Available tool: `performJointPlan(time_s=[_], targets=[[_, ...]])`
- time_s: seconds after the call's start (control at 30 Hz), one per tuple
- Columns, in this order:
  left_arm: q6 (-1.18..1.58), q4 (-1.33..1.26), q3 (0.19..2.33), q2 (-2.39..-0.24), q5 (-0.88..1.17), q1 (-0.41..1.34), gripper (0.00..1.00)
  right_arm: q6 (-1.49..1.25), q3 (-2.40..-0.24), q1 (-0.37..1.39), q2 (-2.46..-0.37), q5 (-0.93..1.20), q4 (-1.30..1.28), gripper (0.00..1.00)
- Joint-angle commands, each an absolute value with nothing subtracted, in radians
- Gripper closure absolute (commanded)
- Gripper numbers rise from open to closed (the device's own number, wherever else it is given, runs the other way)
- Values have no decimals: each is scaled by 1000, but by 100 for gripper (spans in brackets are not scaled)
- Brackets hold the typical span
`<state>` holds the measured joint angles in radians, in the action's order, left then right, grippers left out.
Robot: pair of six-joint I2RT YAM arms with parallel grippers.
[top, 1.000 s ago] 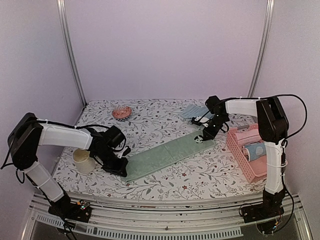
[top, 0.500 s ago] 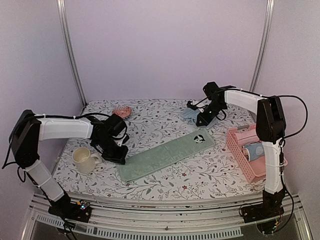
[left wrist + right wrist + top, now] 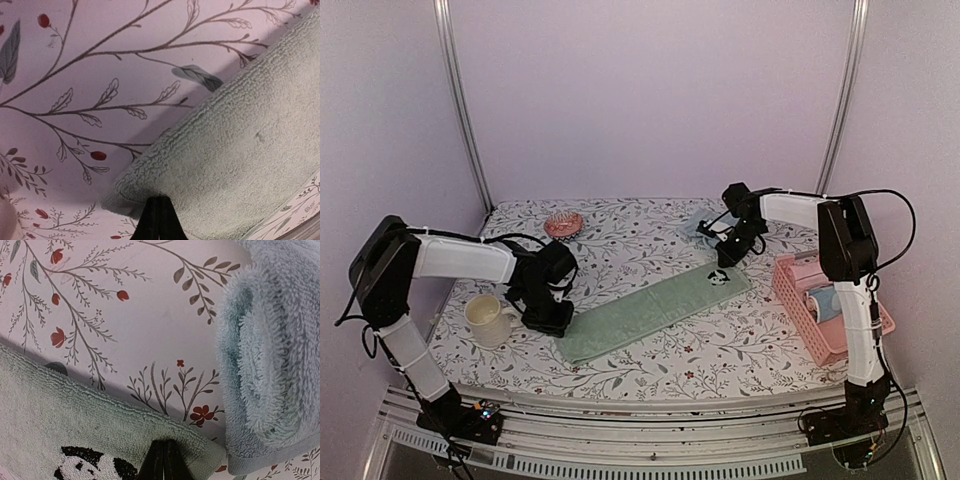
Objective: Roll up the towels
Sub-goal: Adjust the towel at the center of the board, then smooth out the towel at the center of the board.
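Note:
A long green towel (image 3: 655,308) lies flat and diagonal on the flowered table, with a panda patch (image 3: 718,277) at its far right end. My left gripper (image 3: 548,318) is shut on its near left corner; in the left wrist view the closed fingertips (image 3: 159,201) press on the towel's edge (image 3: 240,165). My right gripper (image 3: 725,258) is shut on the far right end; in the right wrist view its tips (image 3: 164,442) press on the green hem (image 3: 60,415) beside the panda patch. A folded blue towel (image 3: 705,225) lies just behind it and also shows in the right wrist view (image 3: 270,365).
A pink basket (image 3: 800,305) with rolled towels stands at the right edge. A cream mug (image 3: 485,320) stands left of my left gripper. A small pink bowl (image 3: 563,225) sits at the back left.
Both grippers drew back and up half a second ago and have now come down again. The towel lies stretched, still where it was.

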<state>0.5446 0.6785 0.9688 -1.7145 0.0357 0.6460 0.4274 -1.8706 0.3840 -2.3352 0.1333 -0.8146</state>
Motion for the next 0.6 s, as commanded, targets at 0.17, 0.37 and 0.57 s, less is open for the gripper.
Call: performJointPlan(time_s=[0.17,0.37,0.57], targets=[[593,673,983,-1605,-29,723,100,427,-1816,373,-2150,157,-822,86],[567,564,973,-1528,-115,725,100,430,-1755,367,-2121,135,-789,75],[578,445,900,-1517,-198,721,100,401,-1761,367,-2203,88,-742,88]])
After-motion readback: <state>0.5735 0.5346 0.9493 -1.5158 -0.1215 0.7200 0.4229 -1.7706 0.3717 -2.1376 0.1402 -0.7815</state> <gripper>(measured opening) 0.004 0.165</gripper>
